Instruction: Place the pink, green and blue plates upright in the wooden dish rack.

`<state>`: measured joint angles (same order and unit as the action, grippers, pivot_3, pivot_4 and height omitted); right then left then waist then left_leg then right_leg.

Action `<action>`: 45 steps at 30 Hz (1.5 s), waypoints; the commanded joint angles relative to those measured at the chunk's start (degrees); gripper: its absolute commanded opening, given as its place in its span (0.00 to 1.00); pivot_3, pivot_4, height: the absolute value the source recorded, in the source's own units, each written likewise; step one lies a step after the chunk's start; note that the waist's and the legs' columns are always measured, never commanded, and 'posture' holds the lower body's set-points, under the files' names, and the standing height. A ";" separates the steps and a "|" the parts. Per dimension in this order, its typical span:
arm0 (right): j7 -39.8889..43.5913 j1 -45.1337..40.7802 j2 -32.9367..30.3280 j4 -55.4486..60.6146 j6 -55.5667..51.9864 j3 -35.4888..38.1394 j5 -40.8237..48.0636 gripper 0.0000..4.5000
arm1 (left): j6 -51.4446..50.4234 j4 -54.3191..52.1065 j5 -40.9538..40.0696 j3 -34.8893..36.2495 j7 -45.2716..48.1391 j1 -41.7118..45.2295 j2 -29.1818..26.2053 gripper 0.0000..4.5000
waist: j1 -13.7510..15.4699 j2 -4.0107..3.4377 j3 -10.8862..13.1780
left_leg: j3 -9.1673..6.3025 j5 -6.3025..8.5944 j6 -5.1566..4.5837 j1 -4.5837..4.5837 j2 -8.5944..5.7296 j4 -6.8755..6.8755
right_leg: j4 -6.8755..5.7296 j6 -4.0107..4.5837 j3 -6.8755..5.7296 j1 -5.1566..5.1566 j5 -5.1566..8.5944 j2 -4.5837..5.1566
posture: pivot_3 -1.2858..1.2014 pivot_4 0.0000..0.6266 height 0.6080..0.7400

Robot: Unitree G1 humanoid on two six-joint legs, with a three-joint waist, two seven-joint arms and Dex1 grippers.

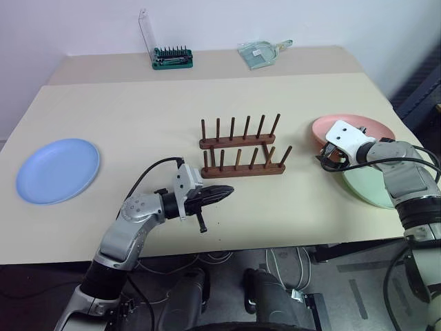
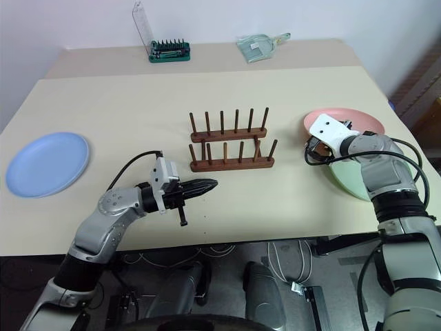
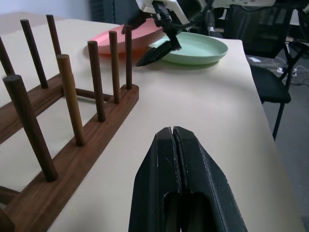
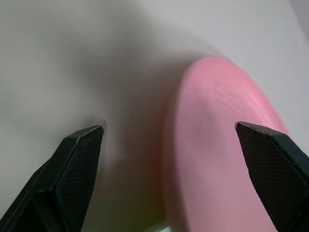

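The table (image 1: 138, 117) spans the frame; the blue plate (image 1: 58, 170) lies at left, the green plate (image 1: 365, 187) and pink plate (image 1: 375, 127) overlap at right; the wooden dish rack (image 1: 241, 148) stands centre, empty; my right gripper (image 3: 152, 41) spreads wide over the pink rim; my left gripper (image 1: 224, 192), pinched closed, hangs lower centre.

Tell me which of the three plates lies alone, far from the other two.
The blue plate. It lies flat by itself on the table's left side, while the pink plate and green plate sit together on the right, past the rack.

The pink plate (image 1: 372, 127), green plate (image 1: 368, 187) and blue plate (image 1: 58, 170) are plain; the wooden dish rack (image 1: 241, 153) is dark brown.
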<state>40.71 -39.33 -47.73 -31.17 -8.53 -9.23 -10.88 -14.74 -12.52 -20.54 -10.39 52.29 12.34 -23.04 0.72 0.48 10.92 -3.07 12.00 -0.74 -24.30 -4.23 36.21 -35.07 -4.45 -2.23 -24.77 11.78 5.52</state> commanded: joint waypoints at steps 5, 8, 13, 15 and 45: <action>0.32 -0.88 -0.25 0.37 3.37 0.48 -1.25 0.24 | 2.76 -0.05 -0.48 0.81 -0.02 -1.48 0.35 0.00 | -0.01 0.00 0.00 | 0.00 0.00 0.00 0.01 0.00 0.01 | -0.03 -0.01 0.00 0.00 -0.01 -0.01 | 0.52 0.24 1.00; 0.83 -0.22 -0.53 2.13 3.04 0.97 -1.14 0.01 | 3.13 0.27 -0.35 0.58 -0.02 -1.43 0.38 0.00 | 0.00 -0.01 0.00 | 0.00 0.00 0.00 0.01 0.00 0.01 | -0.04 -0.01 0.00 0.00 -0.01 -0.01 | 0.52 0.24 1.00; 1.13 1.02 -1.51 7.25 2.44 2.70 -0.55 0.01 | 3.50 0.82 -0.05 0.37 -0.04 -1.14 0.39 0.00 | -0.01 -0.02 -0.01 | 0.01 0.00 0.00 0.02 0.00 0.01 | -0.04 -0.01 0.01 0.00 -0.01 -0.03 | 0.52 0.24 1.00; 0.21 1.71 -2.41 10.63 3.31 4.35 -0.36 0.01 | 3.67 0.80 0.10 0.36 -0.23 -1.12 0.36 0.00 | 0.01 -0.02 -0.01 | 0.00 0.00 0.00 0.02 0.00 0.01 | -0.05 -0.01 0.01 0.00 -0.01 -0.03 | 0.52 0.24 1.00; -46.07 5.06 27.10 52.98 -39.27 35.22 99.19 0.01 | -1.27 -3.80 -4.78 4.76 -3.77 1.80 0.37 0.00 | -0.07 -0.04 -0.03 | -0.11 0.00 -0.04 0.04 0.02 0.01 | -0.10 -0.01 0.01 0.03 -0.01 -0.01 | 0.52 0.24 1.00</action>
<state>-3.92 -34.23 -20.91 20.12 -49.57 25.85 85.71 -16.05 -14.24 -24.40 -5.92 48.36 13.42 -22.41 0.65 0.44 10.89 -3.18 12.01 -0.78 -24.26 -4.21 36.22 -35.16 -4.46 -2.22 -24.75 11.76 5.51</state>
